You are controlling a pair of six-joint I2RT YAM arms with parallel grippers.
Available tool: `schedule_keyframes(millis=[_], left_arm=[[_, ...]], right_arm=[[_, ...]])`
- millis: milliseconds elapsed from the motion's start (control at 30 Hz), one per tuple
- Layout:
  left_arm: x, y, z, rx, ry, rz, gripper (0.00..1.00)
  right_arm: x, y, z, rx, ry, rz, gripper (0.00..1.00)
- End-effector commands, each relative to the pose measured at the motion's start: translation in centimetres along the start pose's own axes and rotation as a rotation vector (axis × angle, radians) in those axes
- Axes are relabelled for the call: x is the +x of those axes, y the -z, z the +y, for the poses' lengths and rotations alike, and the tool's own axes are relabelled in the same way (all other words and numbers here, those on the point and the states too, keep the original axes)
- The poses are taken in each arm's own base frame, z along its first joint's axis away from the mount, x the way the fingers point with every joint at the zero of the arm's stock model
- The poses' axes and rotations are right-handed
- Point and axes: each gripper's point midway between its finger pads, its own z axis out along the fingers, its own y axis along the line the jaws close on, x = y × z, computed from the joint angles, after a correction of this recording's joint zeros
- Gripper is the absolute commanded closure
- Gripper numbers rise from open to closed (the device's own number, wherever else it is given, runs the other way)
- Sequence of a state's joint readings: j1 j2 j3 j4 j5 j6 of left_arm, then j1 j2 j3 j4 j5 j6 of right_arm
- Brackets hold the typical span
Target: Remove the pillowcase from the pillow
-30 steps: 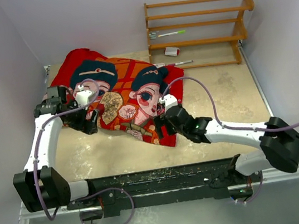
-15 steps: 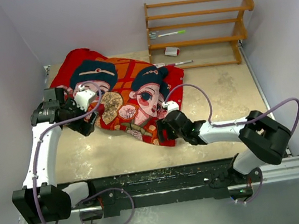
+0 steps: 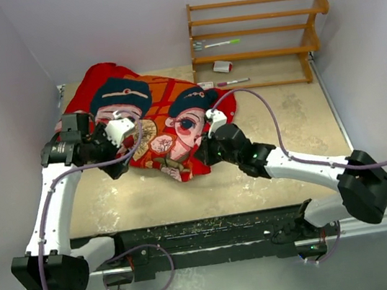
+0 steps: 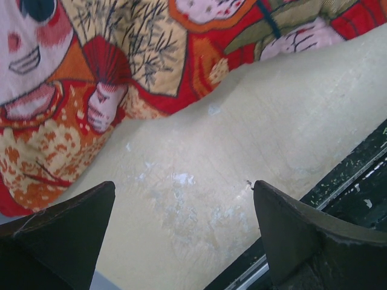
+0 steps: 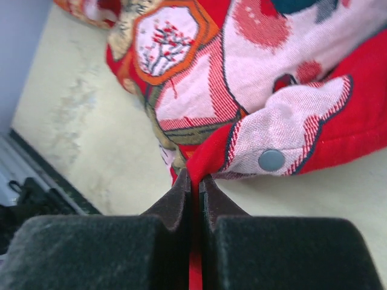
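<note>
- Right wrist view: the right claw (image 5: pixel 193 181) is pressed together on a thin red fold at the edge of the pillowcase (image 5: pixel 290 72). Its black pads (image 5: pixel 109 254) look matte and spongy.
- Only this view shows a pale pink woven flap with a round grey snap (image 5: pixel 271 160), just beside the pinch.
- Left wrist view: the left claw (image 4: pixel 182 187) is spread wide, and its dark wedge-shaped fingers (image 4: pixel 66 223) hold nothing. It hangs over the bare, chalky, scuffed counter (image 4: pixel 211 151), near the printed cloth but apart from it.
- Top external view alone gives the whole layout. The pillowcase lies puffed up at the far left of the beige counter, with two dark-haired girls printed on the red. The left claw is at its near left edge and the right claw at its near right corner.
- A slatted wooden rack (image 3: pixel 257 33) stands at the far right.
</note>
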State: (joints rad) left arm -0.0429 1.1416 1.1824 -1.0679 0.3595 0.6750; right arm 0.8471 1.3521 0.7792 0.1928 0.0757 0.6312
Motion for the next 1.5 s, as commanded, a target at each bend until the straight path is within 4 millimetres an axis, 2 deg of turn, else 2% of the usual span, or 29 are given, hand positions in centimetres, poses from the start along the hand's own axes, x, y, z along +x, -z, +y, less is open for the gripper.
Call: schedule_keyframes(millis=[0,133,200,233,300,367,433,500,567,767,833,967,1100,1200,1233,1300,1467], left_arm=[[-3.1,0.7,-1.3,0.042,-0.091,-0.058,0.01],[-3.6,0.9,-1.5,0.032,-0.119,-0.076,0.01],[-3.6,1.1,-1.6,0.031,-0.125,-0.086,0.01],[-3.7,1.2,-1.8,0.036,-0.126,-0.092,0.01],[-3.7,1.2,-2.2,0.054,-0.126,-0.095,0.01],[-3.5,1.2,-2.5,0.074,-0.136,-0.090,0.01],[-3.4,1.1,-2.7,0.091,-0.156,-0.080,0.01],[-3.4,0.9,-3.3,0.114,-0.188,-0.072,0.01],[-3.8,0.4,-4.1,0.134,-0.236,-0.060,0.01],[-6.6,-1.7,-7.7,0.228,-0.378,-0.015,0.01],[-7.0,-3.0,-9.6,0.274,-0.437,0.024,0.01],[-8.0,-6.1,-13.3,0.350,-0.519,0.050,0.01],[-8.4,-10.4,-16.4,0.437,-0.510,0.080,0.01],[-8.6,-13.3,-17.7,0.510,-0.447,0.123,0.01],[-8.6,-14.3,-18.1,0.530,-0.427,0.135,0.01],[-9.1,-15.9,-18.8,0.556,-0.390,0.143,0.01],[-10.3,-19.3,-19.1,0.534,-0.333,0.113,0.00]], right_arm=[[-3.1,0.7,7.3,-0.191,-0.026,-0.057,1.00],[-1.8,0.2,13.3,-0.262,0.037,-0.013,1.00],[-0.4,-0.2,14.8,-0.276,0.039,0.032,1.00],[0.3,-0.3,15.2,-0.284,0.031,0.053,0.94],[1.6,-0.5,14.9,-0.277,0.006,0.076,0.73],[2.9,-0.1,13.0,-0.208,-0.017,0.112,0.45],[3.2,0.6,10.7,-0.149,-0.063,0.094,0.33],[1.8,2.2,8.8,-0.126,-0.100,0.052,0.24],[0.8,3.4,6.1,-0.083,-0.136,0.018,0.20],[-1.3,6.2,-5.2,0.138,-0.248,-0.040,0.23],[-1.6,7.1,-7.4,0.211,-0.244,-0.044,0.24],[-1.4,8.1,-9.1,0.289,-0.246,-0.048,0.26],[0.8,9.0,-10.9,0.358,-0.310,-0.035,0.28],[2.5,9.5,-12.0,0.390,-0.372,-0.047,0.31],[2.4,9.6,-12.0,0.375,-0.377,-0.074,0.31],[3.8,9.7,-12.1,0.355,-0.411,-0.071,0.32],[5.1,8.9,-12.0,0.338,-0.430,-0.034,0.34]])
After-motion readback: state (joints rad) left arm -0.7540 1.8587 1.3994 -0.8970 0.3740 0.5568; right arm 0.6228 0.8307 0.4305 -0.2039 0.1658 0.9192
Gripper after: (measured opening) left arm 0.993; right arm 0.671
